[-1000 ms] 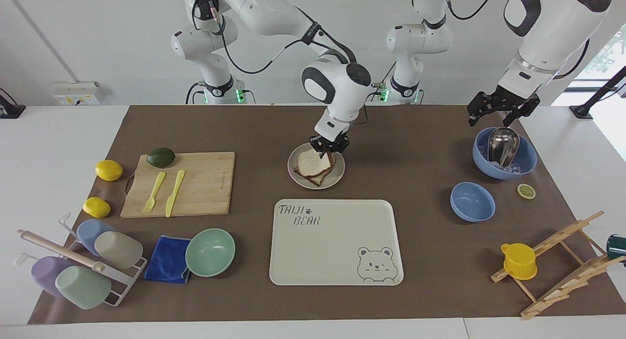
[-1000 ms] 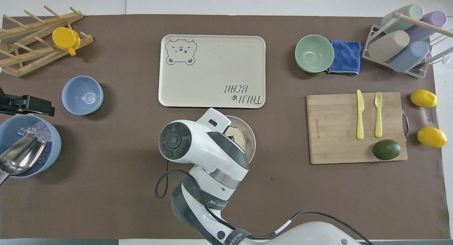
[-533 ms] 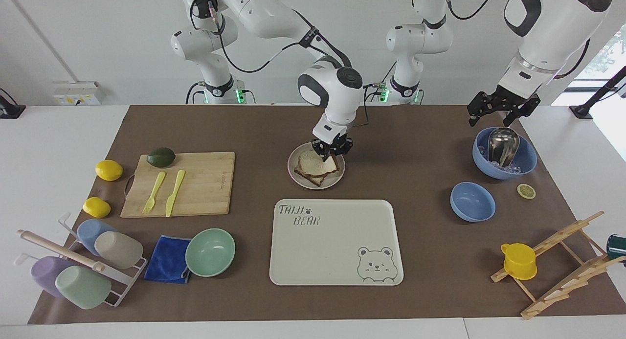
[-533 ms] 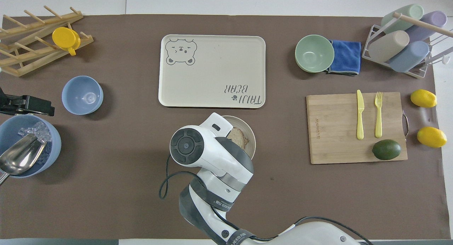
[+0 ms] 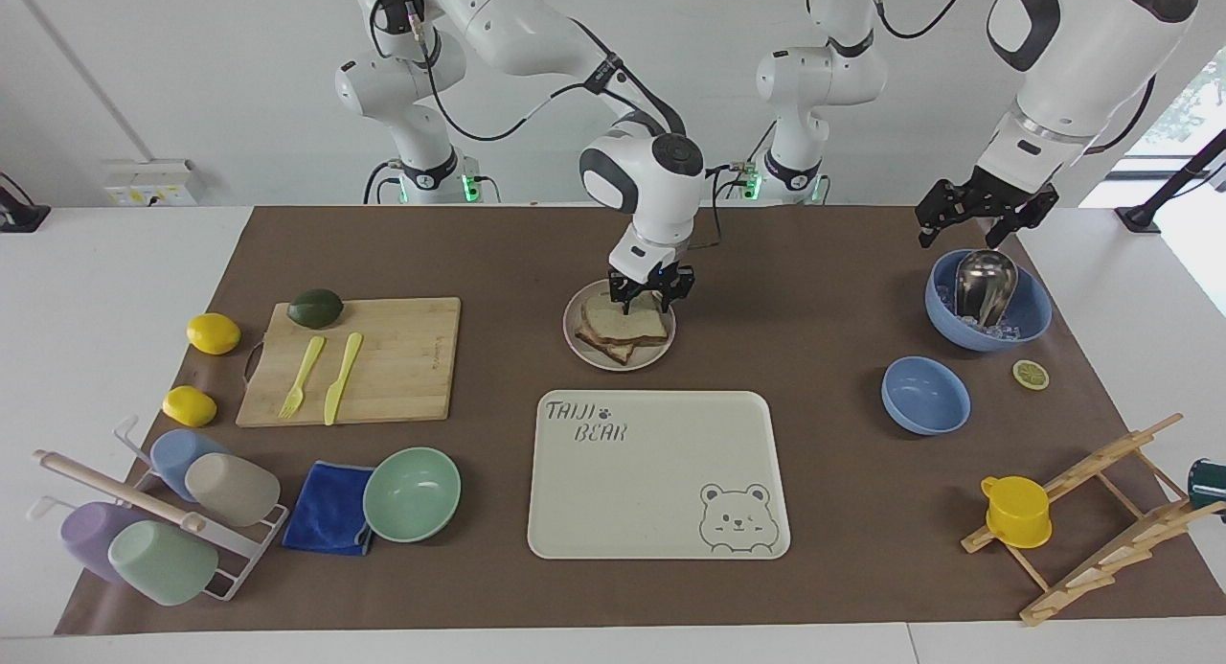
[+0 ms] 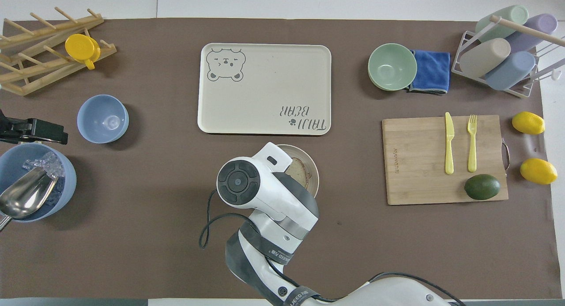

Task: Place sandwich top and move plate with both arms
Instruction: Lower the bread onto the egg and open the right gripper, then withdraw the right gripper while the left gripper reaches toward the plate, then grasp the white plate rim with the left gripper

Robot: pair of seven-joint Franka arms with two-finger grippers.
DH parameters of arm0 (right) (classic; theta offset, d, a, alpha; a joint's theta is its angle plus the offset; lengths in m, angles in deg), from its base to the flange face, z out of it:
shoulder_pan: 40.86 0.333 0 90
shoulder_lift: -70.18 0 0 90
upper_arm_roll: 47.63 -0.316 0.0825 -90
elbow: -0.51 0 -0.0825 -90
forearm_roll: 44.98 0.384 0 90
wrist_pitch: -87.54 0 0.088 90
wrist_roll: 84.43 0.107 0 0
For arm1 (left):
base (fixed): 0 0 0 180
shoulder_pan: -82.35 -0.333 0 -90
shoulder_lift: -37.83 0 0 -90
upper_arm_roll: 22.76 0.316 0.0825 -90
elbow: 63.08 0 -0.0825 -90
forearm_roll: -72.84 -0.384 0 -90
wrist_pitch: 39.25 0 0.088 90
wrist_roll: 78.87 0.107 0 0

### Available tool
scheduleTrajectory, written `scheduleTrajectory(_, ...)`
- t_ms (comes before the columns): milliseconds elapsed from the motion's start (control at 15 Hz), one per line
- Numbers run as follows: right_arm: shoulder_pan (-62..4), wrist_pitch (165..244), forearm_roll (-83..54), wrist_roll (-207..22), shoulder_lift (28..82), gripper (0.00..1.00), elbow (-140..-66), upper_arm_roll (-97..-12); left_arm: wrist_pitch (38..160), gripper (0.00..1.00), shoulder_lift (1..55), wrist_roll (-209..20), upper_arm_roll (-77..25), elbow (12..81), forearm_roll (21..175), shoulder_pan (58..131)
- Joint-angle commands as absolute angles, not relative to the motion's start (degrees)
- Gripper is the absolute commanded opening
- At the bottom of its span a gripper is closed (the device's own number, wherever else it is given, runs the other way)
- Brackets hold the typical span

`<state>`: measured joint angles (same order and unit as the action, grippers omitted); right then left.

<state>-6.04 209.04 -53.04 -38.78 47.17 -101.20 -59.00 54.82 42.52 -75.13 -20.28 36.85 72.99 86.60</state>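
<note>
**Releasing the sandwich top onto the plate**

We find the sandwich top point(image 5: 624, 320) lying flat on the lower slice on the plate point(image 5: 661, 351), its corners turned slightly off those of the slice beneath. The plate sits on the brown mat, just nearer the robots than the cream tray point(image 5: 659, 473) and near the middle of the table.

The right gripper point(image 5: 651, 301) stands over the bread on the plate, toward the left arm's side. Its fingers are parted, their tips just above the bread, and they hold nothing. In the overhead view the right arm's wrist covers most of the plate, so we read contact from the facing view only.

To finish this step well, we advise lifting the right gripper straight up, so that a fingertip does not drag the slice off the stack. We judge that the plate move calls for both grippers to take opposite rim edges, level and at matched pace, or the stack may slide.

The left gripper point(image 5: 985, 211) waits over the blue bowl with the scoop point(image 5: 987, 298), toward the left arm's end of the table from the plate, fingers spread wide and empty.
</note>
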Motion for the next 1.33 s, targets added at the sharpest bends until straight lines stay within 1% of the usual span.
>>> scheduleTrajectory(0,-8.94,209.53,-52.02,-38.29,49.95,0.75,-102.41,-59.58,55.76,1.00,43.01,-76.23,-20.03,36.76,73.63,86.92)
scheduleTrajectory(67,-10.00,209.18,-52.02,-38.72,51.18,0.82,-102.33,-59.58,55.76,1.00,43.10,-76.23,-20.03,36.85,73.63,86.92)
scheduleTrajectory(133,-11.31,208.39,-52.02,-38.99,52.85,0.84,-102.24,-59.58,55.85,1.00,43.10,-76.23,-20.03,36.85,73.71,86.92)
scheduleTrajectory(267,-14.21,204.10,-49.23,-41.08,55.66,0.87,-101.11,-59.67,56.81,1.00,43.10,-77.36,-20.12,37.54,73.72,87.01)
scheduleTrajectory(400,-18.33,197.79,-45.17,-46.87,57.86,0.91,-98.39,-59.58,58.48,1.00,43.36,-80.26,-20.21,38.77,73.80,87.71)
scheduleTrajectory(533,-22.29,190.75,-44.90,-51.37,59.62,0.99,-94.96,-59.58,59.71,1.00,43.54,-82.20,-20.38,40.09,75.90,88.59)
scheduleTrajectory(667,-25.81,186.17,-44.90,-54.44,62.08,1.00,-93.45,-59.32,62.08,1.00,43.45,-84.39,-20.30,41.85,77.75,90.69)
scheduleTrajectory(867,-32.66,178.97,-45.24,-63.04,67.35,1.00,-93.45,-58.88,67.34,1.00,43.71,-87.74,-20.38,47.02,80.73,94.47)
scheduleTrajectory(1000,-36.27,175.09,-45.69,-71.03,69.73,1.00,-93.45,-56.52,70.42,1.00,43.72,-88.53,-20.30,50.01,83.46,96.40)
scheduleTrajectory(1133,-36.72,173.06,-45.77,-78.34,70.18,1.00,-93.97,-51.87,75.07,1.00,43.54,-88.80,-20.38,54.40,84.70,99.39)
scheduleTrajectory(1267,-37.07,172.27,-48.04,-79.85,70.18,1.00,-94.15,-48.96,79.47,1.00,43.01,-88.71,-20.38,59.15,85.05,102.46)
